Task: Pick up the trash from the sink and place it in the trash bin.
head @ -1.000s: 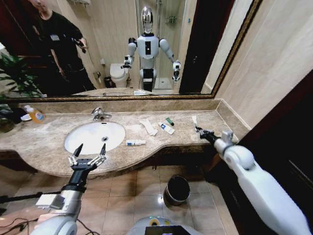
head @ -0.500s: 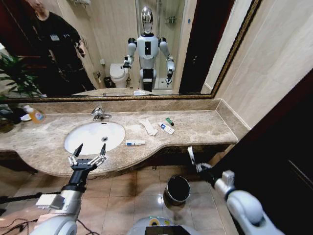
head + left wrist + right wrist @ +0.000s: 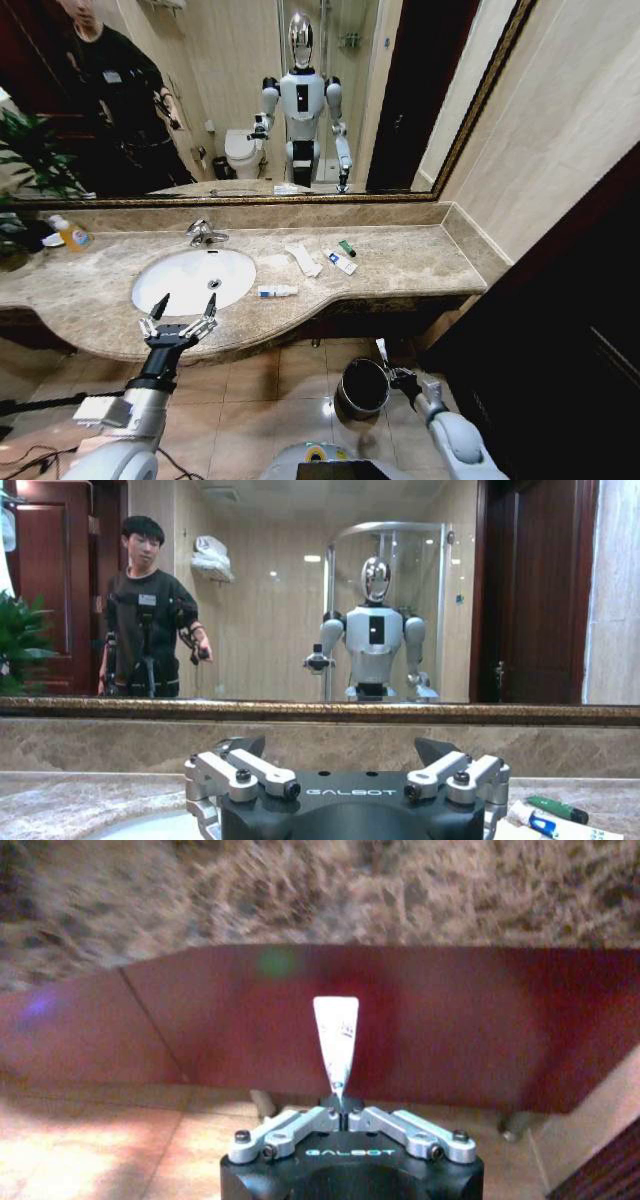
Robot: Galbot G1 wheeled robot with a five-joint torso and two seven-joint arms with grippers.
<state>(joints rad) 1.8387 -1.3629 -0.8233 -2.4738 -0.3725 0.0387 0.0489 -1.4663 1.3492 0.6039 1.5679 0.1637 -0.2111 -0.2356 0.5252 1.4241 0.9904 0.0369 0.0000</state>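
A flat white packet [image 3: 380, 349] stands upright, pinched at its lower end between closed metal fingertips, just beside the trash bin [image 3: 363, 388]; in the right wrist view it [image 3: 336, 1041] rises as a thin tapered strip. The bin, a small round black bucket with a shiny rim, sits on the tiled floor below the counter. The sink [image 3: 190, 279] is a white oval basin. To its right on the marble lie a small white tube with blue marks [image 3: 277, 291], a longer white packet [image 3: 303, 260], another blue-marked tube [image 3: 340, 262] and a tiny green piece [image 3: 346, 248].
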